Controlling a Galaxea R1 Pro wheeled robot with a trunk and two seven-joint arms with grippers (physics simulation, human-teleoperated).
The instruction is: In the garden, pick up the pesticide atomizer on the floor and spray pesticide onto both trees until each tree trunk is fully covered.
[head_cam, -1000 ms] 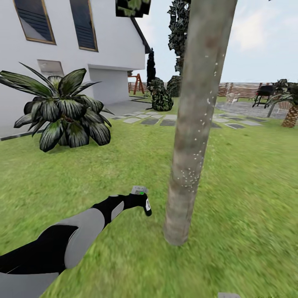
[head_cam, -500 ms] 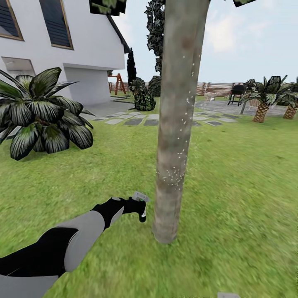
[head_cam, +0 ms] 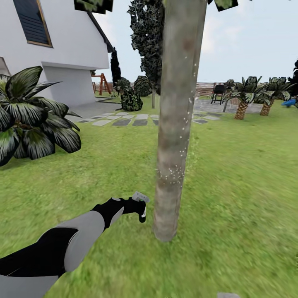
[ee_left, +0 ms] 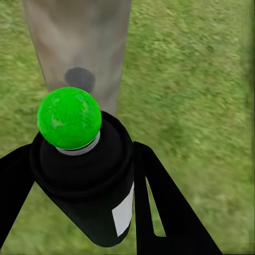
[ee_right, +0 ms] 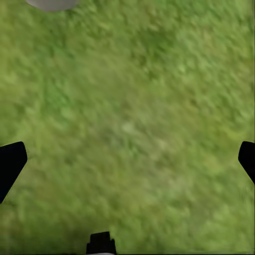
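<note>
Beside the tree trunk (head_cam: 176,124), the left gripper (head_cam: 138,207) pinches the pesticide atomizer (ee_left: 87,180); white specks partly cover the bark, second tree evidently pending; right gripper (ee_right: 127,159) spread.

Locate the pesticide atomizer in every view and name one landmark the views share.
Head view: pesticide atomizer low and left of centre, at the tip of the left arm, beside the tree trunk.
Left wrist view: centre foreground, green-topped, between the left gripper fingers.
Right wrist view: grass.
Shared landmark: the tree trunk.
</note>
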